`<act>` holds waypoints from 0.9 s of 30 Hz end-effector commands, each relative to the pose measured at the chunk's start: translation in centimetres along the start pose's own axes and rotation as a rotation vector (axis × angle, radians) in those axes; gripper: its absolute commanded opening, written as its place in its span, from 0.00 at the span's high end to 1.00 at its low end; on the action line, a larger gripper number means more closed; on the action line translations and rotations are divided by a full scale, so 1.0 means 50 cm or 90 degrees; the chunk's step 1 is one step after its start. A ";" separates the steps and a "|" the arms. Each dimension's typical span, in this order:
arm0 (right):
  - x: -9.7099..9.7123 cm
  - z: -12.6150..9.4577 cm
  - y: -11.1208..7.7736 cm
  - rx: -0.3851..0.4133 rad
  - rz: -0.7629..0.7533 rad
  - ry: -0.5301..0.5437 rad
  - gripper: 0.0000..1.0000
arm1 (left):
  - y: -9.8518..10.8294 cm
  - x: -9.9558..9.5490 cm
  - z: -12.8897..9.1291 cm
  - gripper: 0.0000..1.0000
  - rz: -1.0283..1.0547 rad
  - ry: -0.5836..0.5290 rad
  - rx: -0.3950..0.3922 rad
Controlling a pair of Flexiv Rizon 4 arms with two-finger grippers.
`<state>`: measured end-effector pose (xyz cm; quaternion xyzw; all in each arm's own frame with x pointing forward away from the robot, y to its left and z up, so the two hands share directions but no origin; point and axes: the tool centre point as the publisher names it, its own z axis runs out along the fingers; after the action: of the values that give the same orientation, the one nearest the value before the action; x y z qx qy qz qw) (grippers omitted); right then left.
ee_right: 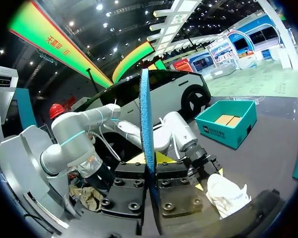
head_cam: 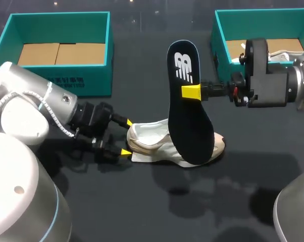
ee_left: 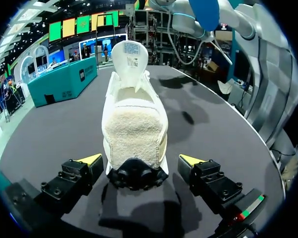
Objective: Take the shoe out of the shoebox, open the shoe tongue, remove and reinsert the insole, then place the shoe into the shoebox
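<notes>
Insole-out step done, reinsert pending. Clamping insole (head_cam: pixel 190 106) upright in right tool (head_cam: pixel 191 92), just above shoe (ee_left: pixel 134 124). Straddling heel with left tool (ee_left: pixel 141 159) spread, not gripping; shoe lying on table (head_cam: pixel 142 201). Next, probably: brace heel, feed insole toe-first into opening.

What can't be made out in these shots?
- Head view: much of the shoe, behind the insole.
- Head view: the right shoebox's contents, mostly behind the right arm.
- Right wrist view: the insole's faces; it sits edge-on in the right gripper.
- Left wrist view: the shoe's inside, hidden behind its own heel.
</notes>
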<state>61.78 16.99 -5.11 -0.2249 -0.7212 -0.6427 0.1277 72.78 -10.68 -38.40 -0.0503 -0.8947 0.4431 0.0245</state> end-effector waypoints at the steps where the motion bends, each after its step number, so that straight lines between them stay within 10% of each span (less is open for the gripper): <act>1: 0.000 0.003 -0.001 0.000 0.000 -0.001 1.00 | -0.001 0.000 0.000 0.00 0.000 0.000 -0.002; 7: 0.000 0.003 -0.001 0.000 0.000 -0.001 1.00 | -0.016 0.002 -0.005 0.00 -0.005 0.019 -0.088; 9: 0.000 0.003 -0.001 0.000 0.000 -0.001 1.00 | -0.022 0.000 -0.007 0.00 -0.016 0.036 -0.164; 12: 0.000 0.003 -0.001 0.000 0.000 -0.001 1.00 | -0.031 -0.002 -0.009 0.00 -0.071 -0.023 -0.410; 27: 0.000 0.003 -0.001 0.000 0.000 -0.001 1.00 | -0.037 -0.002 -0.009 0.00 -0.079 -0.035 -0.441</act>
<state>61.77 16.98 -5.11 -0.2250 -0.7212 -0.6426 0.1277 73.23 -10.98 -37.00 0.0125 -0.9773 0.2113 0.0104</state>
